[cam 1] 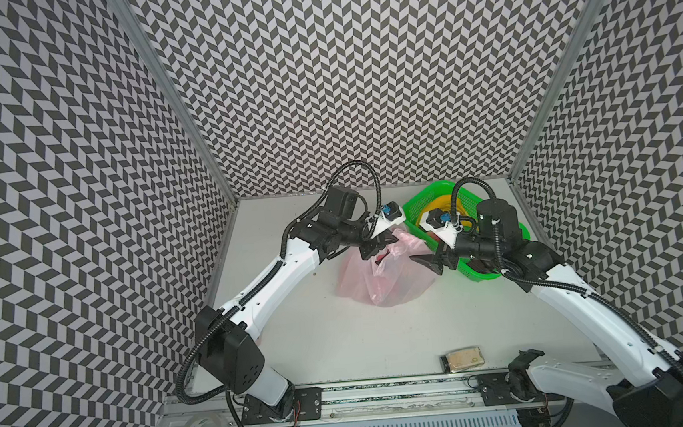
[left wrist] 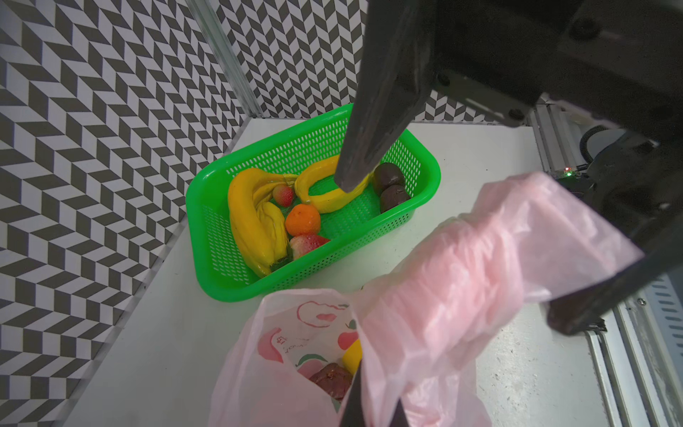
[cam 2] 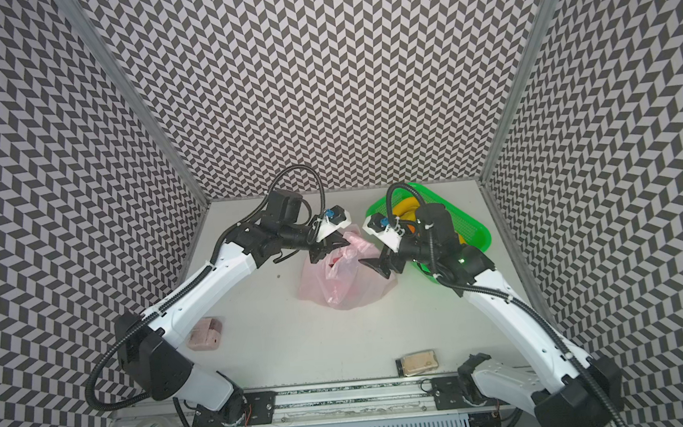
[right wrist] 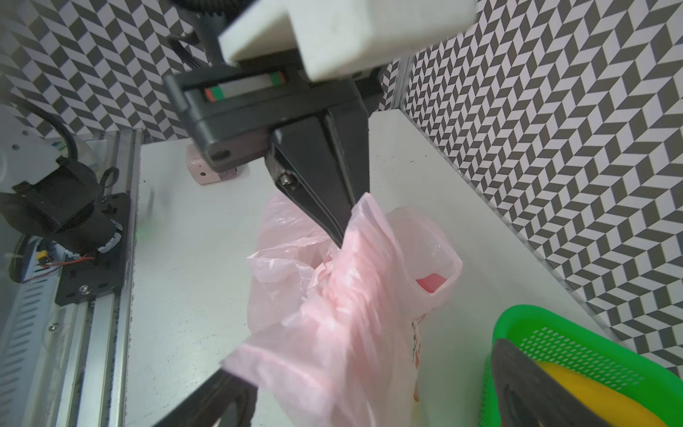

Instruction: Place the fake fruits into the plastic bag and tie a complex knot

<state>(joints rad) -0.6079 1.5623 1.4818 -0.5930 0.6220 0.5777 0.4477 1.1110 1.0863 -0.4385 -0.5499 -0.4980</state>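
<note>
- Pink film, thin and see-through: the plastic bag (cam 1: 378, 278) sits slumped on the white table (cam 1: 383, 344) at mid-scene, just left of the green basket (left wrist: 207, 192) in the far right corner.
- The left gripper (right wrist: 342, 236) is pinched tight on a fold of the bag's upper edge and holds the mouth up.
- The right gripper (left wrist: 454, 253) is spread wide at the bag's right side. A loose band of pink film lies between its fingers, and nothing is clamped there.
- Through the bag's mouth show a dark brown fruit (left wrist: 330, 375) and a yellow one (left wrist: 353, 355).
- In the basket lie bananas (left wrist: 251, 222), an orange (left wrist: 302, 220), strawberries (left wrist: 284, 195) and two dark brown fruits (left wrist: 391, 186). Loading looks only part done, and no knot is tied yet.
- The bag is likely very light, limp and slippery. It would collapse if let go and could tear under a hard pull, so the bunched handle loops or the rolled rim look the safest hold.
- The fruits appear light, hard and glossy, so they may roll or slip. A grip across the middle of each seems best, with the bananas taken across the body of the curve.
</note>
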